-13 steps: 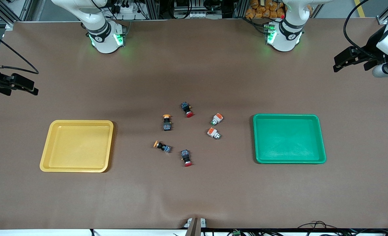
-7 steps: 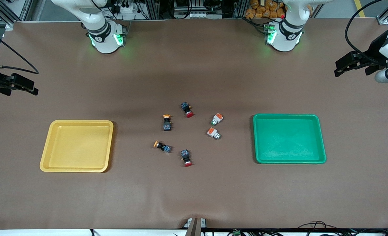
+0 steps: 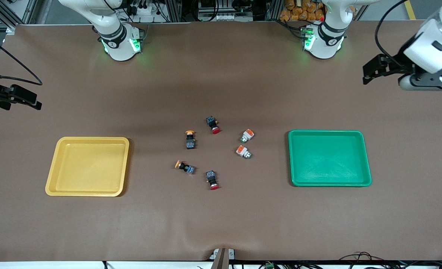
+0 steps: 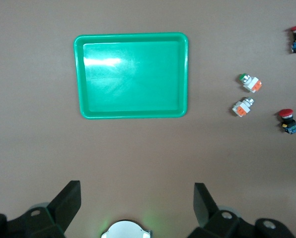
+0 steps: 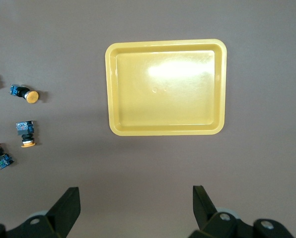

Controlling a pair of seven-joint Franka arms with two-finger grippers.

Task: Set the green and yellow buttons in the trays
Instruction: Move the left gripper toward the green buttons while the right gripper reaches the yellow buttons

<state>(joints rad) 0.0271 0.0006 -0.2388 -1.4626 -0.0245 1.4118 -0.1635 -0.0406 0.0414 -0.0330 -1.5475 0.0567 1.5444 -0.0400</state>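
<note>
We see the yellow tray (image 3: 87,166) toward the right arm's end of the brown surface (image 3: 221,224) and the green tray (image 3: 329,158) toward the left arm's end, both empty, with the green and yellow buttons (image 3: 243,144) clustered between them among two red-capped switches (image 3: 213,124). The left gripper (image 3: 370,71) hangs over bare surface near the table edge at its own end, fingers (image 4: 68,201) spread apart. The right gripper (image 3: 28,101) waits likewise at its edge, fingers (image 5: 68,203) apart.

Even overhead light is cast across the scene; glare is seen on the green tray (image 4: 93,63) and yellow tray (image 5: 138,69), with soft shadows and sharp focus.
</note>
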